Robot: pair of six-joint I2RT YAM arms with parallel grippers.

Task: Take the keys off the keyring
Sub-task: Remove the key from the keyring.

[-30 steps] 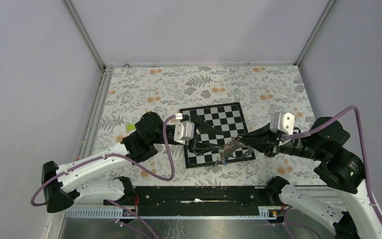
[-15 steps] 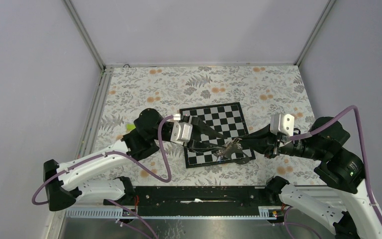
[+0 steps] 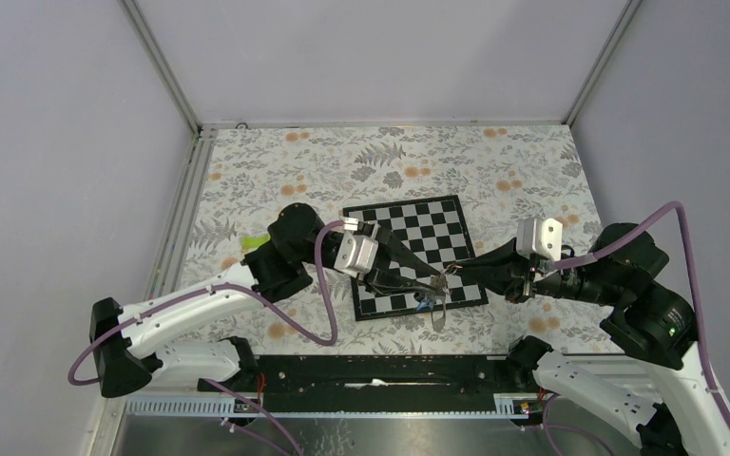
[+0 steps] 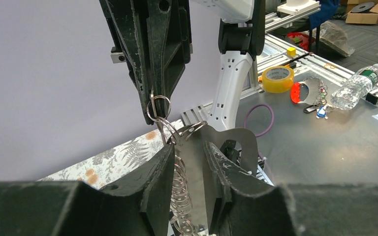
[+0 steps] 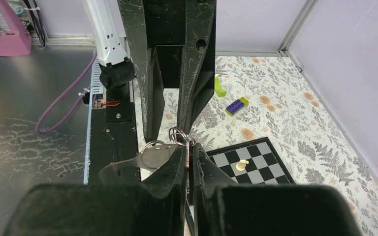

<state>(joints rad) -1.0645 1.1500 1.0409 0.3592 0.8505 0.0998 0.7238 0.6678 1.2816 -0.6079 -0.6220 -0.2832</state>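
no text or label is readable anywhere.

The top view looks steeply down from high behind the near edge, taking in the whole worktop [image 3: 532, 161]. The left wrist view looks closely along the left tool [image 4: 187, 152] toward the right tool [image 5: 187, 156]; the right wrist view faces back. All share the keyring [image 4: 236, 142].

Over chessboard [image 3: 428, 223], left end effector [image 3: 434, 278] tip-to-tip with right end effector [image 3: 459, 273]; far tabletop [image 3: 390, 157] open.
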